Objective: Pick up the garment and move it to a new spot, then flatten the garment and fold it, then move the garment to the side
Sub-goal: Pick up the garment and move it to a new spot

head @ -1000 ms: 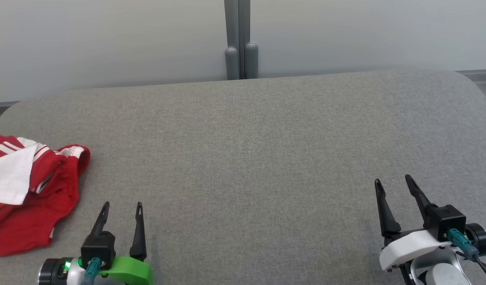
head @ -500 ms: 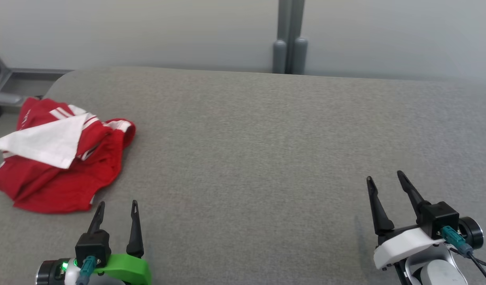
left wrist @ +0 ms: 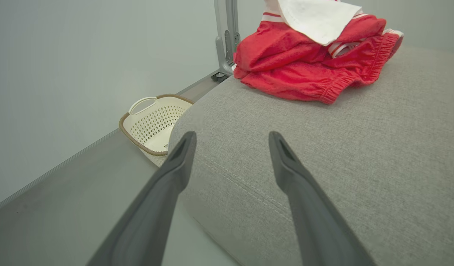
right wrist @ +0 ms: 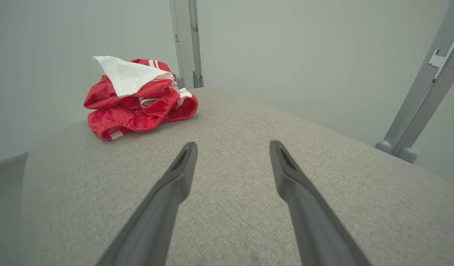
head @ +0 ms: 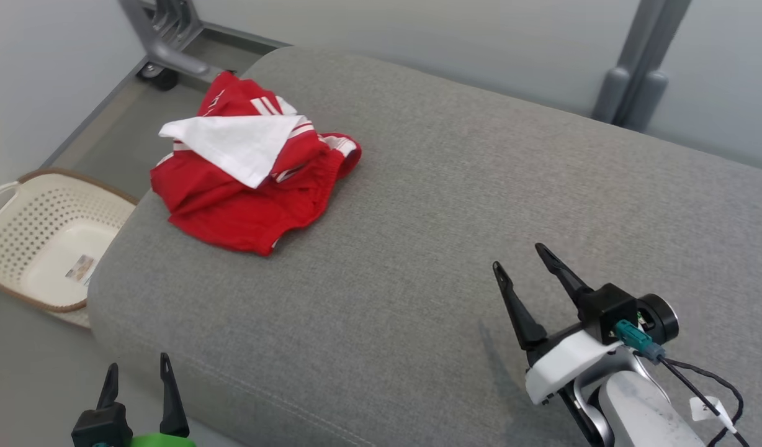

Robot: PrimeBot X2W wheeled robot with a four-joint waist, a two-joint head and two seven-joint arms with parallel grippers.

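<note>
The red garment (head: 244, 186), with white stripes and a white piece folded on top, lies crumpled on the grey padded bench (head: 418, 217). In the head view it is at 10 o'clock, close to the far left corner. Its left side reaches the rounded left edge of the bench, and it is well apart from both grippers.

The left gripper (head: 138, 363) is at 7 o'clock. It hangs over the floor (head: 33, 372), just outside the near left corner of the bench, with its jaws wide and holding nothing. The right gripper (head: 517, 256) is at 4 o'clock above the bench surface. Its jaws are also wide and hold nothing. A broad stretch of bare grey fabric lies between this gripper and the garment.

On the floor at 9 o'clock a cream basket (head: 15, 242) with holes and a brown rim stands just beside the left edge of the bench, below the garment. At 11 o'clock a grey metal frame (head: 164, 49) with a small wheel stands behind the far left corner. At 1 o'clock two grey posts (head: 632, 87) rise behind the far edge, in front of a pale wall (head: 418, 37).
</note>
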